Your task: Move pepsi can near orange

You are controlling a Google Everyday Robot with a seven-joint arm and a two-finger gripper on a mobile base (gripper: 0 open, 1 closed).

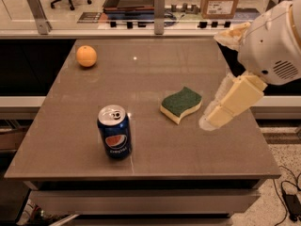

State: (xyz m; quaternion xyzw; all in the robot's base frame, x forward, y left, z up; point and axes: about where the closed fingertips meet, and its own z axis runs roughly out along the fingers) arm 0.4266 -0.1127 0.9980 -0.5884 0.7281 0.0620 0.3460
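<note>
Blue can (114, 133); cream end effector (215, 118), right

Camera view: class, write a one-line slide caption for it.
Pincer over the table at right, beside the sponge; pepsi can upright in front, orange back left.
</note>
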